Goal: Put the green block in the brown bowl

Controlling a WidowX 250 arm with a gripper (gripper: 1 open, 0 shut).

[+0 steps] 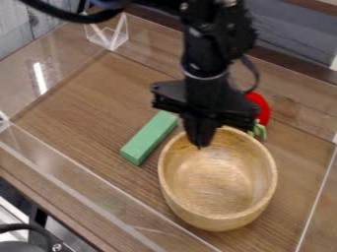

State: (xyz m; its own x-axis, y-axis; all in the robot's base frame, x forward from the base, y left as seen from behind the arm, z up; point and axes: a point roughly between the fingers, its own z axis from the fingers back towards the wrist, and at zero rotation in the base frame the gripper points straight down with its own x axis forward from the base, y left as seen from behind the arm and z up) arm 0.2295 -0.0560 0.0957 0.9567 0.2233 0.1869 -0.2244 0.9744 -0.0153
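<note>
The green block (148, 138) lies flat on the wooden table, just left of the brown bowl (218, 222), one end near the bowl's rim. My gripper (204, 139) points down over the bowl's far rim, to the right of the block. Its fingers are pressed together with nothing between them. The block is not held. The inside of the bowl holds nothing.
A red strawberry toy (257, 106) with a green stem sits behind the bowl, partly hidden by the arm. Clear plastic walls (53, 59) fence the table on the left, back and front. A small clear stand (108, 35) is at the back.
</note>
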